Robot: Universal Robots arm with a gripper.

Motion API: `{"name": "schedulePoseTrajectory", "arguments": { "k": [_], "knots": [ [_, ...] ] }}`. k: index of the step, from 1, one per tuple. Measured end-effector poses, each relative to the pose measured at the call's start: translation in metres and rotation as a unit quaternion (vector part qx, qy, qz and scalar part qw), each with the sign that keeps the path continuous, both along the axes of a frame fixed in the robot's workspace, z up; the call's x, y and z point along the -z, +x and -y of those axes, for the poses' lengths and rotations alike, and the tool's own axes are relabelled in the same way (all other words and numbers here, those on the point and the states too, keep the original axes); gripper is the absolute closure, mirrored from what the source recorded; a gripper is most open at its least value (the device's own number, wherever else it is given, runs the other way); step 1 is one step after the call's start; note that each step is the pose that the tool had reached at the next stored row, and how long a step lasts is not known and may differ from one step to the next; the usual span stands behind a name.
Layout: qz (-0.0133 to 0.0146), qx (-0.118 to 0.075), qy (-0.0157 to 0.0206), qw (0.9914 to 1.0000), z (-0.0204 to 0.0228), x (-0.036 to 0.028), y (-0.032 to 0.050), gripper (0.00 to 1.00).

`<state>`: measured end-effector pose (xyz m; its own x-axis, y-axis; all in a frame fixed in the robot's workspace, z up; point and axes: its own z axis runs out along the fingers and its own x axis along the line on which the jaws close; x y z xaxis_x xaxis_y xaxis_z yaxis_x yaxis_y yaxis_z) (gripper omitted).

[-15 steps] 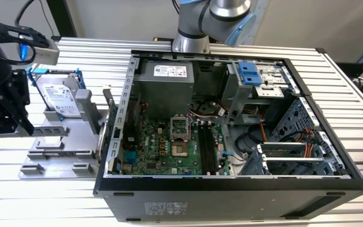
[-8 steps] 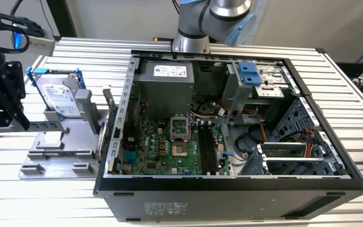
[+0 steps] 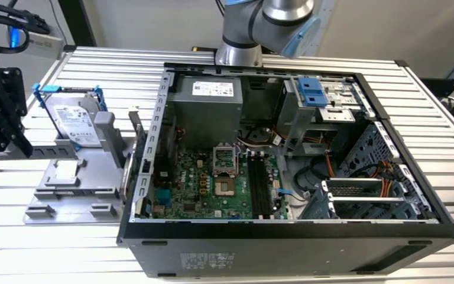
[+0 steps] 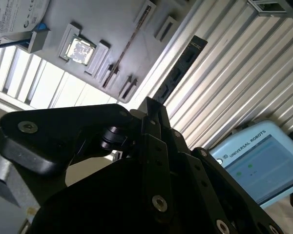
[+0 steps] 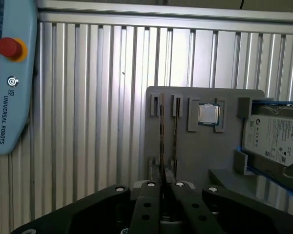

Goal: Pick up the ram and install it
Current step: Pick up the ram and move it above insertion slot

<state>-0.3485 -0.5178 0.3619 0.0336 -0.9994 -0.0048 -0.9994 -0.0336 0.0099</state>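
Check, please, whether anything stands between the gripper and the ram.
Nothing visible does. In the first wrist view the gripper already holds the ram between its fingers.

You have one open computer case (image 3: 290, 245) on the desk (image 3: 93, 65), one grey holder (image 5: 205, 156), one hard drive (image 3: 77, 121), one processor (image 5: 208, 113) and one pendant (image 5: 10, 97). One ram (image 5: 161, 131) stands in the holder. The thin line (image 5: 176, 131) beside it is a second, held in the gripper.
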Motion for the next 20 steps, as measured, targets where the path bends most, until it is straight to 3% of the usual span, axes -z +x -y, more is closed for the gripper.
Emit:
{"name": "schedulePoseTrajectory", "arguments": {
  "k": [20],
  "knots": [
    [0.0001,0.0,0.0,1.0,0.0,-0.0341,-0.0001,1.0]
  ]
}}
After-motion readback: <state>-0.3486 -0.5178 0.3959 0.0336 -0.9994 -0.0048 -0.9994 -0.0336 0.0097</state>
